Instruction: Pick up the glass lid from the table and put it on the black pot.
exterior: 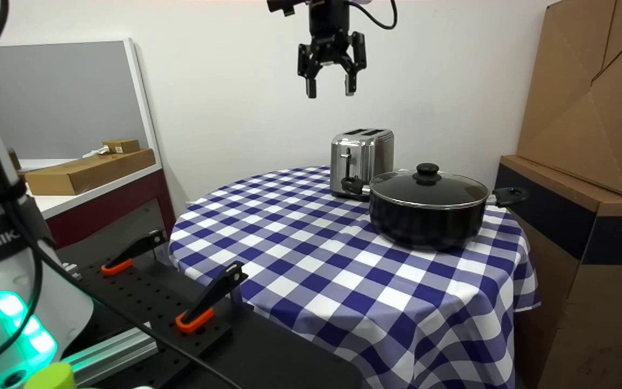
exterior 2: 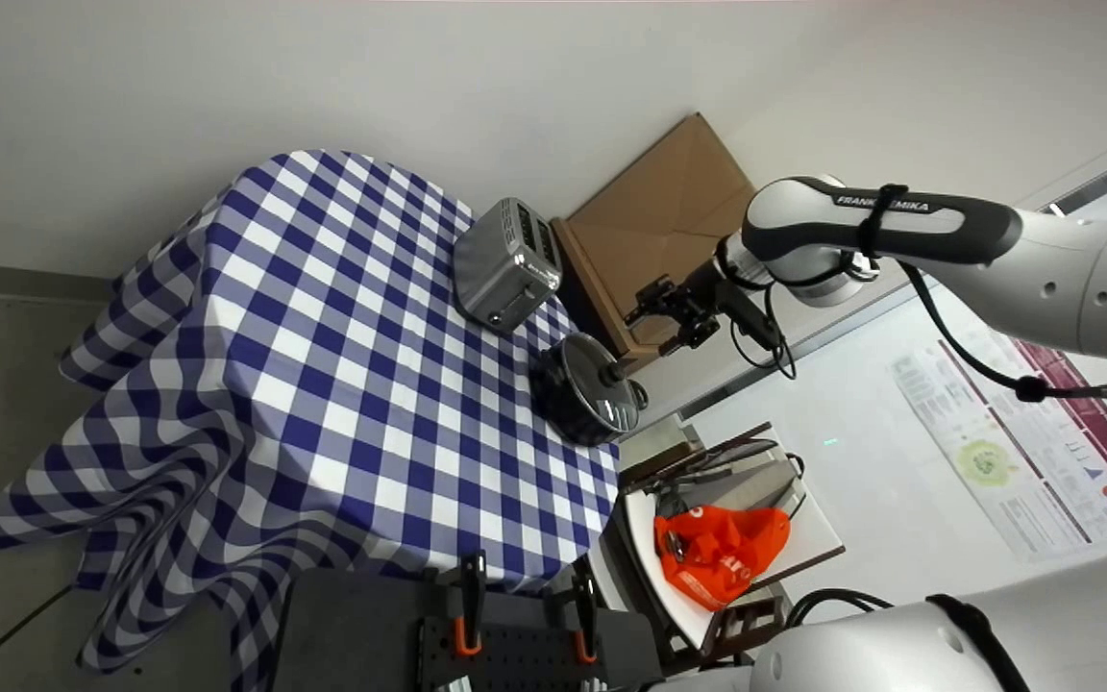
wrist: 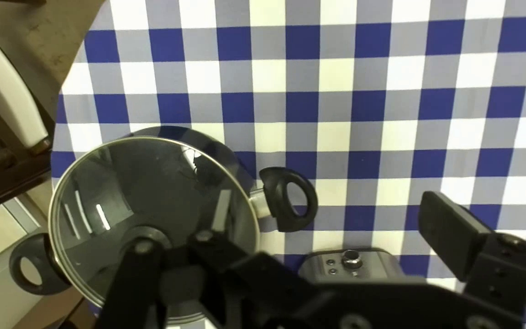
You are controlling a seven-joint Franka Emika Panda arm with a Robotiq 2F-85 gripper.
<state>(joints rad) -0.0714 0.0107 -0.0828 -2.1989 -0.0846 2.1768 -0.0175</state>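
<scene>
The glass lid [exterior: 451, 192] lies flat on the black pot [exterior: 427, 224], its black knob upward. The pot stands on the checkered table [exterior: 289, 248], beside the toaster. The lid [exterior 2: 592, 380] and pot [exterior 2: 558, 399] also show in this exterior view. My gripper [exterior: 331, 89] is open and empty, pointing down high above the table, apart from the lid. It also shows open in an exterior view [exterior 2: 651, 333]. In the wrist view, the gripper [wrist: 329, 214] has its fingers wide apart; its left finger covers part of the lid [wrist: 158, 183] and most of the knob.
A silver toaster [exterior: 362, 162] stands beside the pot, with its controls showing in the wrist view [wrist: 336, 267]. Large cardboard boxes [exterior: 586, 108] stand at the table's side. A black workbench [exterior: 289, 335] with orange-tipped clamps [exterior: 211, 294] borders the table.
</scene>
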